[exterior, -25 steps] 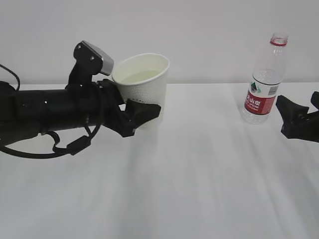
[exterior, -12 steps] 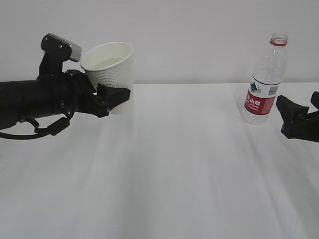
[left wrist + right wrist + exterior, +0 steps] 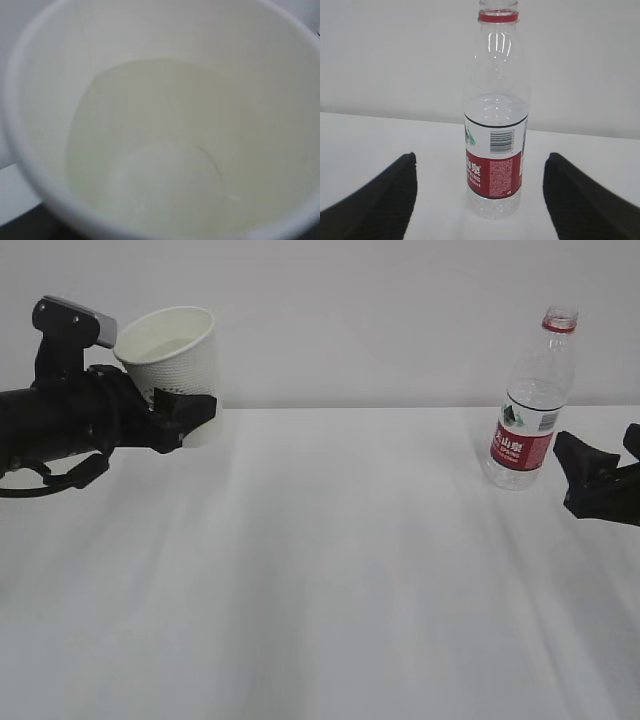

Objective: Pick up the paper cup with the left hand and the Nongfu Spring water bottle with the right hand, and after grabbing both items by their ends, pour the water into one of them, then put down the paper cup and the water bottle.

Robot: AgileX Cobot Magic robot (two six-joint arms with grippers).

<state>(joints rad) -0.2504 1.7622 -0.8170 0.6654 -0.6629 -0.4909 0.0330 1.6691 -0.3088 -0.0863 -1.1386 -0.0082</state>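
The white paper cup (image 3: 178, 355) hangs at the far left, slightly tilted, with my left gripper (image 3: 188, 410) holding its lower wall. In the left wrist view the cup's cream inside (image 3: 250, 90) fills the frame and holds a pale pool of water (image 3: 150, 165); the fingers are hidden there. The Nongfu Spring water bottle (image 3: 530, 405) stands upright and uncapped on the table at the right. My right gripper (image 3: 597, 458) is open just right of it. The bottle (image 3: 496, 145) stands a little ahead of the right gripper (image 3: 480, 160), untouched.
The white table (image 3: 340, 570) runs across the whole exterior view, with a plain pale wall (image 3: 380, 310) behind it. The wide stretch between the cup and the bottle holds no other object.
My left arm has carried the cup leftwards and a little higher. The bottle and the right gripper have not moved.
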